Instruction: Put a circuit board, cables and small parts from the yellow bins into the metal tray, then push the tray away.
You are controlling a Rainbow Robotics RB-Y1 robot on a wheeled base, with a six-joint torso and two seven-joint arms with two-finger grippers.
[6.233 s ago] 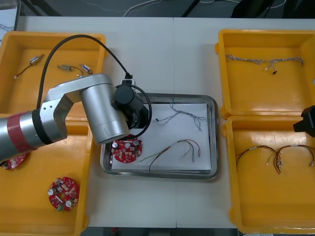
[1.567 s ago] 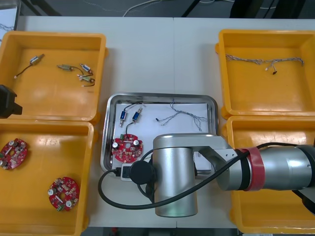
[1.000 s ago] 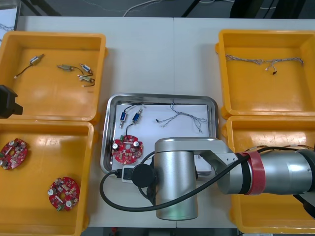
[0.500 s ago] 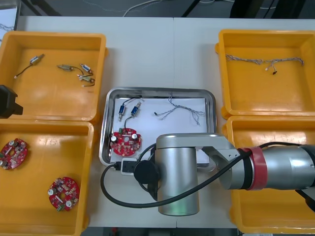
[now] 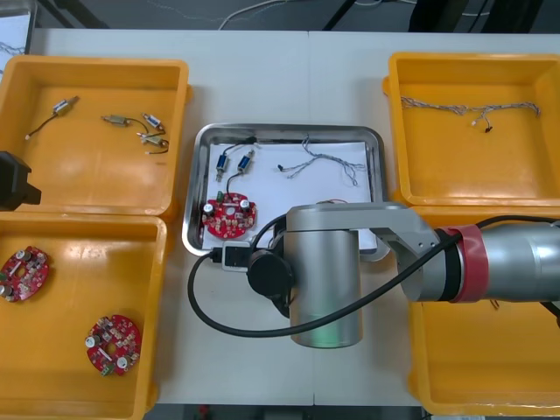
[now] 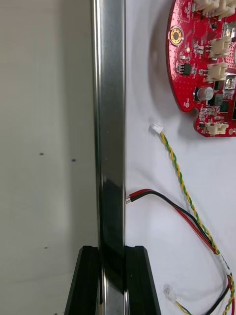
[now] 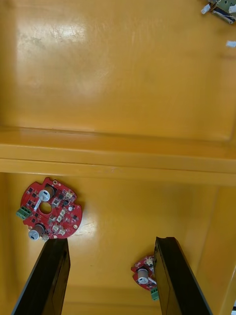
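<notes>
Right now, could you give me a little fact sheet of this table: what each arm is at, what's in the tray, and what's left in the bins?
Right gripper: shut on the tray at its near rim
Left gripper: open, idle above the left bins
In tray: board, two small metal parts, blue-white cable, red and yellow cable
Left bins: spare parts, two spare boards
Right far bin: spare cable
Stage: tray loaded
</notes>
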